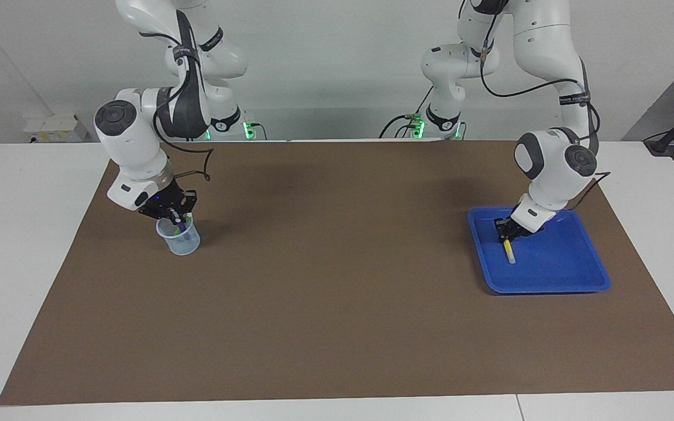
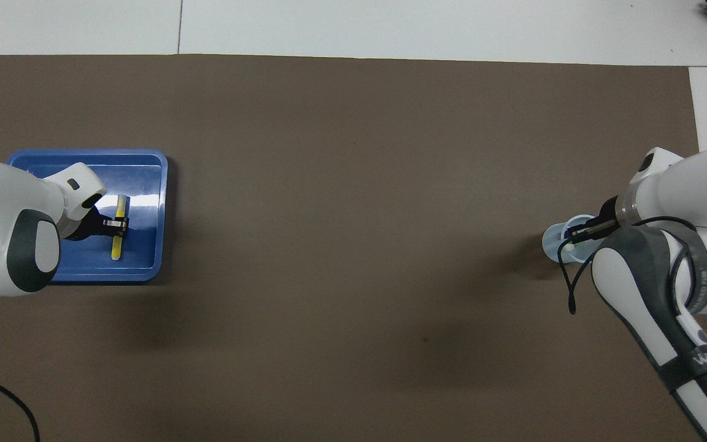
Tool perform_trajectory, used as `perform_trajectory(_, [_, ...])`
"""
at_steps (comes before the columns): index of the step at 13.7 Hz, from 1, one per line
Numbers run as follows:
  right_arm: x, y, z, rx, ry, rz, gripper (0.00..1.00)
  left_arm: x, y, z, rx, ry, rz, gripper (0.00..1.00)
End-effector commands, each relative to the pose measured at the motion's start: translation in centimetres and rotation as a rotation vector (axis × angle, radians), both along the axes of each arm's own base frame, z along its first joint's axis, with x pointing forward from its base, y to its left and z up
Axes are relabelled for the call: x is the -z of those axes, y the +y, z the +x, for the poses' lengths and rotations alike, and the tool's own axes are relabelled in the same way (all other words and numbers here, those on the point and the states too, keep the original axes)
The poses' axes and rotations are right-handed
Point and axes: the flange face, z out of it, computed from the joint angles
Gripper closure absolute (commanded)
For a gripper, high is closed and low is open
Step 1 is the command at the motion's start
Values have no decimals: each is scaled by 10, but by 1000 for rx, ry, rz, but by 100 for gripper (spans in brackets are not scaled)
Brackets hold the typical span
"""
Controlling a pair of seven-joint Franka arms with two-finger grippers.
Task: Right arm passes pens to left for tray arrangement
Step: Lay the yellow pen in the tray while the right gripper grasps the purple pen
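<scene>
The left gripper (image 1: 506,236) is pinched on the slim yellow marker pen (image 1: 509,251), low over the shallow bright-blue plastic tray (image 1: 571,275) at the left arm's end of the table, probably so the pen can be laid flat inside. The right gripper (image 1: 176,218), pressed together, dips into the small pale-blue translucent cup (image 1: 180,241) at the right arm's end, seemingly clamped on the purple pen (image 1: 178,223) beside the bright green pen (image 1: 185,225) for the next pass.

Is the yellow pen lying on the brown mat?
No, the yellow pen is over the blue tray, held by the left hand.
</scene>
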Motion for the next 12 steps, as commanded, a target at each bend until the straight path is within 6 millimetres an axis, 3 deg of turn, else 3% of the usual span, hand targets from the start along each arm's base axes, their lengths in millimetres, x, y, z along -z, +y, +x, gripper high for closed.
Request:
perform_trajectory(1, [-19, -4, 11, -46, 33, -12, 100, 6, 1, 4, 9, -43, 18, 100])
perform_trajectory(2, [-24, -5, 11, -55, 42, -13, 100, 11, 0, 5, 10, -45, 18, 98])
perform_trajectory(4, [-42, -2, 12, -97, 45, -13, 100, 9, -4, 7, -7, -54, 17, 45])
perform_trajectory(5, [-60, -1, 14, -125, 55, -13, 100, 8, -6, 8, -59, -55, 17, 32])
perform_trajectory(8, [-118, 11, 17, -167, 69, -12, 100, 4, -12, 11, -106, -44, 10, 30])
perform_trajectory(9, [-130, 23, 17, -185, 66, -10, 100, 0, -12, 13, -106, -38, 8, 30])
perform_trajectory(12, [-146, 65, 13, -205, 34, 2, 100, -27, -14, 26, -124, 9, -23, 29])
